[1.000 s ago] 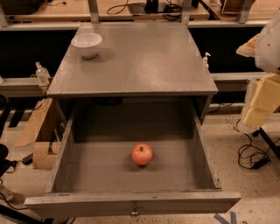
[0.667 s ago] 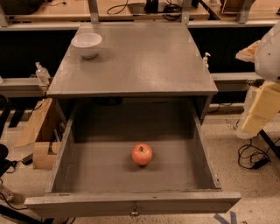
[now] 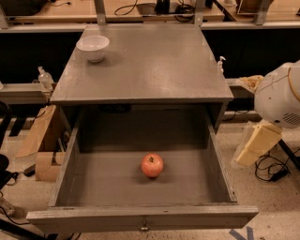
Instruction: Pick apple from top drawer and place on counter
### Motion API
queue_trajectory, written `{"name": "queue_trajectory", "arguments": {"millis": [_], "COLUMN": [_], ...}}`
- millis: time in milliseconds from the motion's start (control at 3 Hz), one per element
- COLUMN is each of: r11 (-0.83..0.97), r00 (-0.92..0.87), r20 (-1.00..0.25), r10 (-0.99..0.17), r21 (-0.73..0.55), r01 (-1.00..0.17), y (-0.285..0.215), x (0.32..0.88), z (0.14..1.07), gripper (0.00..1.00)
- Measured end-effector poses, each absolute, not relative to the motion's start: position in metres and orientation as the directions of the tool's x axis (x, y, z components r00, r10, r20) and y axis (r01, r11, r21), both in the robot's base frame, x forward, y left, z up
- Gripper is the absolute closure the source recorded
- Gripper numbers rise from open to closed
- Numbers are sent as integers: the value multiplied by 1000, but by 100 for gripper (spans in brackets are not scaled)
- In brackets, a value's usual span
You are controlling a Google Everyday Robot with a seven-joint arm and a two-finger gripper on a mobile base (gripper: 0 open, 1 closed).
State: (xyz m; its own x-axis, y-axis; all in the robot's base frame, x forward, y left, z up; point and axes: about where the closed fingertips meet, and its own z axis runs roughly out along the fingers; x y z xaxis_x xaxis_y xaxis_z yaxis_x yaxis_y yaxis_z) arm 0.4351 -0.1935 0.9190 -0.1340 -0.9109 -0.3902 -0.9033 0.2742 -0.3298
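The apple (image 3: pixel 152 165), small and red-orange with a paler patch, lies on the floor of the open top drawer (image 3: pixel 140 216), near its middle. The drawer is pulled fully out of the grey cabinet. The counter (image 3: pixel 150 65) is the flat grey top above it. My gripper (image 3: pixel 255 144) shows as a cream-coloured part under the white arm housing (image 3: pixel 279 96) at the right edge. It is outside the drawer, to the right of the drawer's right wall, well apart from the apple and higher than it.
A white bowl (image 3: pixel 93 47) stands at the counter's back left corner. Light wooden benches (image 3: pixel 140 11) run along the back. Cardboard boxes (image 3: pixel 40 140) sit on the floor at the left, and cables (image 3: pixel 272 171) lie on the floor at the right.
The arm with the gripper has moved down and to the left, closer to the drawer's right side. The apple, drawer and bowl have not moved.
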Motion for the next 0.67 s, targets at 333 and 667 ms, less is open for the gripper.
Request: {"name": "queue_trajectory", "arguments": {"millis": [333, 667], "r11": [272, 262], "r00": [-131, -115], "r20": [-390, -393], "r10": [-911, -912], "r21": [-332, -343], "r01": [-903, -902], "y": [-192, -182], "x": [438, 454], "z": [916, 903], "gripper": [0, 0]}}
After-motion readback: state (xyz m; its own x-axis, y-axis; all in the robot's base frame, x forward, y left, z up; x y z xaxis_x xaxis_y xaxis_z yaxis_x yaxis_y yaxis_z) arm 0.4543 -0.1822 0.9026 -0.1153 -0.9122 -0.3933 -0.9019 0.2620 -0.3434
